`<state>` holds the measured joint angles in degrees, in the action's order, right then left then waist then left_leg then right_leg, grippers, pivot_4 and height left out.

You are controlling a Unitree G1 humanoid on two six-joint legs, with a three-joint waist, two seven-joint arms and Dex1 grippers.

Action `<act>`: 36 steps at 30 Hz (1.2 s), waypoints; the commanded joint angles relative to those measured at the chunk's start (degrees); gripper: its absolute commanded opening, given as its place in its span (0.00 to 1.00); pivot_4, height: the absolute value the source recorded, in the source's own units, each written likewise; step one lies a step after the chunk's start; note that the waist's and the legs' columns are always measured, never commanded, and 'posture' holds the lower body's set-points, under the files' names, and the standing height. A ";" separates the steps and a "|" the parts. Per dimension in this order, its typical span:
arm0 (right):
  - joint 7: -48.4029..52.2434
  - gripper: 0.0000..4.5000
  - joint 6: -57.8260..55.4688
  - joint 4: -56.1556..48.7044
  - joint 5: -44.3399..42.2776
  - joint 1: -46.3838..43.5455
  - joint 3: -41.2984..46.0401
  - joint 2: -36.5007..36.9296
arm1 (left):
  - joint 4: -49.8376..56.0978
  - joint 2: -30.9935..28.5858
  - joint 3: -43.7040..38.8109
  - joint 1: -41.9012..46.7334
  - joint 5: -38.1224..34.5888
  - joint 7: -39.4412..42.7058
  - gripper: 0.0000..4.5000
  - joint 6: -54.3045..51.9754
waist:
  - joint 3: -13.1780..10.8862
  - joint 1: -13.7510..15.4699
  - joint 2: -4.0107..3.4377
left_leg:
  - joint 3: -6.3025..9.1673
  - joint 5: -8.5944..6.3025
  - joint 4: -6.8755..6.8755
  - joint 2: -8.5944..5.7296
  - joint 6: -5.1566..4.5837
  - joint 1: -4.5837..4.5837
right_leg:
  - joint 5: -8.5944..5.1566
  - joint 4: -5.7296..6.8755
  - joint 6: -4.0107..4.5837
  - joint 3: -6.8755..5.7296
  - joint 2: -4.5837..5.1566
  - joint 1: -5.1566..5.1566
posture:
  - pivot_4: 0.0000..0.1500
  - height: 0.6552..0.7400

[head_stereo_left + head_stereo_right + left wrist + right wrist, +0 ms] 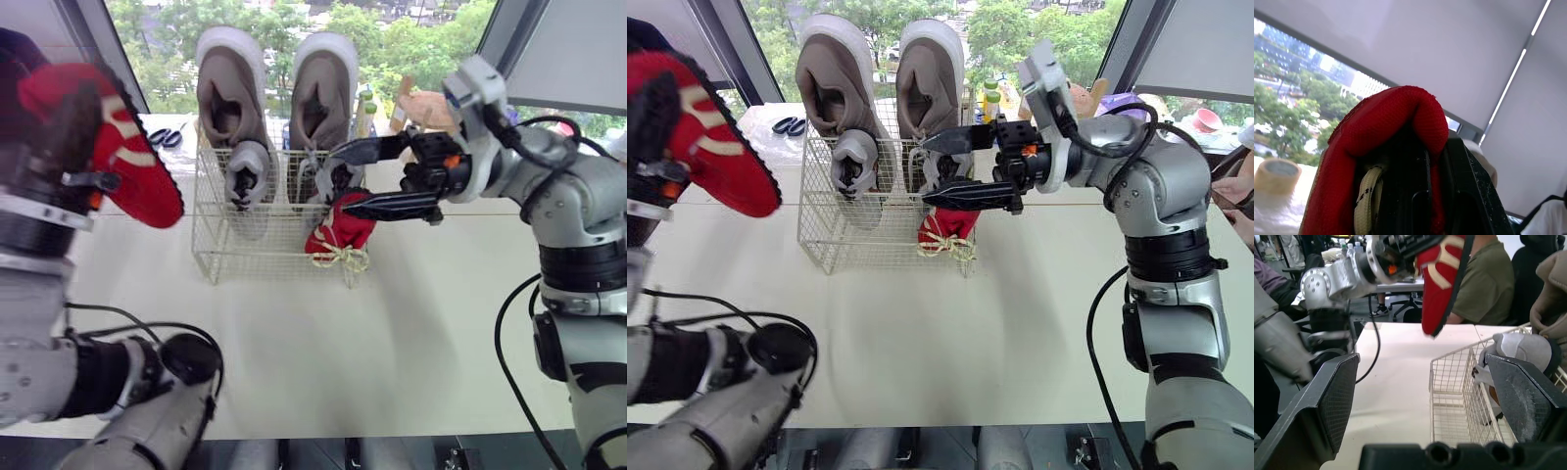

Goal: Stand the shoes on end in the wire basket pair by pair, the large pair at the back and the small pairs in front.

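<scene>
A white wire basket (223, 257) stands on the table. Two large taupe shoes (227, 93) stand on end along its back. Two small grey shoes (247, 174) stand in front of them. A small red shoe (339, 235) with cream laces sits in the basket's front right corner. My right gripper (340, 180) hangs open just above that shoe, with nothing between its fingers (1327, 406). My left gripper (71, 137) is raised at the far left, shut on a second red shoe (137, 166), one finger (1415, 196) inside the opening.
Scissors (167, 136) lie behind the basket on the left. Bottles (364, 108) and a tan plush toy (429, 106) stand behind it on the right. A tape roll (1276, 171) sits near the window. Seated people (1479, 289) are across the table. The near table surface (392, 333) is bare.
</scene>
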<state>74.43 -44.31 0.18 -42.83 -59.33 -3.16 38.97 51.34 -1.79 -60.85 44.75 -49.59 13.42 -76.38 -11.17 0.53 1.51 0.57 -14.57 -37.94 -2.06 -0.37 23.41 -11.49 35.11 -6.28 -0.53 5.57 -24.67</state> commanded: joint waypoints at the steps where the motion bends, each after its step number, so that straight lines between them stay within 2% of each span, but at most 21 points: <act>1: -0.50 1.00 -1.49 -2.74 -0.69 -0.47 1.97 1.57 | -1.04 1.19 8.82 -3.87 -0.86 0.23 0.01 10.28 | 0.00 0.13 -0.01 | -0.02 -0.02 0.00 0.00 -0.03 0.00 | 0.00 0.00 0.00 0.02 0.00 0.00 | 1.00 1.00; 9: -4.83 1.00 -5.71 -7.96 -2.44 2.44 4.88 3.85 | -10.76 1.52 25.56 -14.05 4.76 2.88 0.01 28.73 | 0.01 0.19 -0.01 | -0.09 -0.09 -0.04 -0.01 -0.16 0.00 | -0.11 -0.06 0.22 0.08 0.04 0.01 | 1.00 1.00; 14: -7.28 1.00 -7.44 -10.60 -3.62 4.39 6.33 4.62 | -16.78 1.68 35.70 -22.36 14.97 5.64 0.01 44.15 | 0.02 0.19 -0.02 | -0.17 -0.12 -0.04 0.00 -0.23 0.01 | -0.12 -0.11 0.23 0.13 0.06 0.00 | 1.00 1.00; 16: -8.16 1.00 -8.04 -11.99 -4.10 5.30 6.68 4.89 | -18.94 1.41 39.36 -25.87 16.04 7.13 0.01 46.46 | 0.07 0.21 -0.10 | -0.19 -0.12 -0.04 0.00 -0.24 -0.03 | -0.13 -0.12 0.26 0.14 0.08 0.02 | 1.00 1.00; 23: -10.11 1.00 -8.94 -13.17 -5.33 6.08 7.43 4.93 | -17.96 -1.94 43.64 -35.08 13.39 7.47 0.01 47.32 | 0.13 0.20 -0.20 | -0.21 -0.15 -0.07 0.01 -0.31 -0.04 | -0.14 -0.14 0.28 0.15 0.11 0.04 | 1.00 1.00; 28: -10.76 1.00 -8.34 -12.62 -5.22 6.26 6.85 4.18 | -16.33 -3.88 42.96 -40.10 6.02 7.12 0.01 46.18 | 0.14 -0.03 -0.23 | -0.22 -0.19 -0.06 0.04 -0.38 -0.04 | -0.14 -0.15 0.28 0.16 0.11 0.02 | 1.00 1.00; 31: -10.78 1.00 -7.94 -12.03 -4.97 6.04 6.43 3.76 | -15.39 -5.42 42.12 -40.61 0.14 6.37 0.26 44.99 | 0.14 0.06 -0.22 | -0.22 -0.19 -0.06 0.06 -0.38 -0.04 | -0.15 -0.15 0.29 0.15 0.10 0.01 | 1.00 1.00; 34: -10.48 1.00 -7.69 -11.65 -4.78 6.09 6.36 3.82 | -13.75 -8.12 40.77 -40.86 -3.61 3.59 0.57 43.98 | 0.13 0.24 -0.22 | -0.22 -0.19 -0.07 0.05 -0.38 -0.03 | -0.15 -0.15 0.29 0.14 0.10 0.02 | 1.00 1.00; 36: -10.29 1.00 -7.57 -11.41 -4.69 6.27 6.39 4.00 | -11.91 -10.61 39.14 -42.25 -8.48 2.46 0.57 42.78 | 0.13 0.20 -0.23 | -0.21 -0.19 -0.09 0.04 -0.38 -0.02 | -0.15 -0.16 0.29 0.14 0.10 0.03 | 1.00 1.00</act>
<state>63.84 -52.87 -10.94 -47.36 -52.49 2.19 42.60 36.38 -10.94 -19.52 3.97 -53.31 17.02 -32.62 -11.04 0.72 1.29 0.35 -14.77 -38.04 -2.02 -0.75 23.39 -11.64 34.96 -6.00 -0.39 5.68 -24.64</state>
